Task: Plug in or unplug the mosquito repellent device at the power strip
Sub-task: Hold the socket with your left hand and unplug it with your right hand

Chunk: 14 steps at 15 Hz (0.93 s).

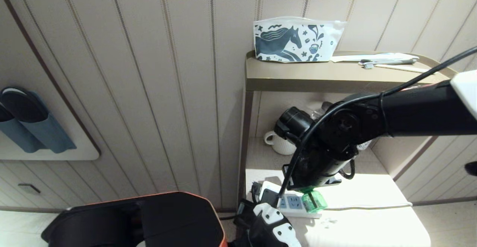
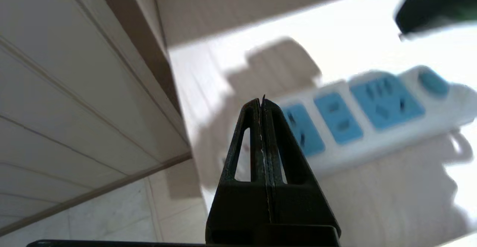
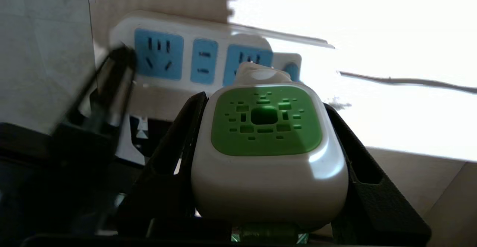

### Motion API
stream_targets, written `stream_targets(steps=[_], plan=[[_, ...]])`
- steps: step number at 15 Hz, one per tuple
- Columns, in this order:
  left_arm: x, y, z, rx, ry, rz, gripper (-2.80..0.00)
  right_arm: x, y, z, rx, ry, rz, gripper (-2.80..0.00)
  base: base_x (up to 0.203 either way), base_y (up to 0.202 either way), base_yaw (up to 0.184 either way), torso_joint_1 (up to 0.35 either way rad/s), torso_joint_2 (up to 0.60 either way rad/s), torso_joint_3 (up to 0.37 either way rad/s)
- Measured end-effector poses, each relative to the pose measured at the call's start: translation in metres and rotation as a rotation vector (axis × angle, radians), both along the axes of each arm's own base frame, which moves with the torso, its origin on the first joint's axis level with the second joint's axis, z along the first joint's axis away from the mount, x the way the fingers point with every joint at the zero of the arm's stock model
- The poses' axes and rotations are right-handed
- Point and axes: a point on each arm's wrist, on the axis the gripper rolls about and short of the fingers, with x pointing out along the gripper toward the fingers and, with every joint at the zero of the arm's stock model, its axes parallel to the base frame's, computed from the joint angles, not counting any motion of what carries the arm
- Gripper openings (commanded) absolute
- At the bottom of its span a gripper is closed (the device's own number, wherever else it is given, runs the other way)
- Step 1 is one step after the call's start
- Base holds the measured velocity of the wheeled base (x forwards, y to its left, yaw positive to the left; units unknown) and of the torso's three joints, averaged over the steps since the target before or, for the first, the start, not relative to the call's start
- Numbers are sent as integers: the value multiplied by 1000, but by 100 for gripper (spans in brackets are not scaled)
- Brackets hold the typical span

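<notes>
The mosquito repellent device [image 3: 266,146], a white head with a green vented face, sits between the fingers of my right gripper [image 3: 264,103], which is shut on its sides. In the head view its green bottle [image 1: 314,201] hangs just over the power strip [image 1: 294,204]. All three blue socket faces of the power strip [image 2: 372,116] show empty, so the device is off it. My left gripper [image 2: 262,103] is shut with nothing in it, its tip over the strip's end away from the round blue button [image 2: 432,83]. Whether it touches the strip I cannot tell.
The strip lies on a low white shelf surface [image 1: 372,228], its white cord [image 1: 372,206] trailing right. A white mug [image 1: 277,142] stands at the back. A horse-print pouch [image 1: 298,40] rests on the cabinet top. Panelled wall [image 1: 149,90] rises to the left. My base [image 1: 141,221] is below.
</notes>
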Motion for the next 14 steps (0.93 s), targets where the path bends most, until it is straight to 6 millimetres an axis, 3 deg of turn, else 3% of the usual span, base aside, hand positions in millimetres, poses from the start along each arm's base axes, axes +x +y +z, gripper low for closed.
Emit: stream_targets(steps=[5,8,11,14], plan=[[16,21,50,-67,-55,54,-280,-16,-11,13,13,-19,0,-280,0,0,0,0,0,0],[32,52,74,-89,-78,125,-280,-26,-18,20,20,-29,-1,-280,0,0,0,0,0,0],[49,104,81,-62,-69,249,-280,-38,-26,28,32,-46,0,-280,0,0,0,0,0,0],[62,177,91,-18,-62,430,-280,-49,-32,35,45,-61,4,-280,0,0,0,0,0,0]])
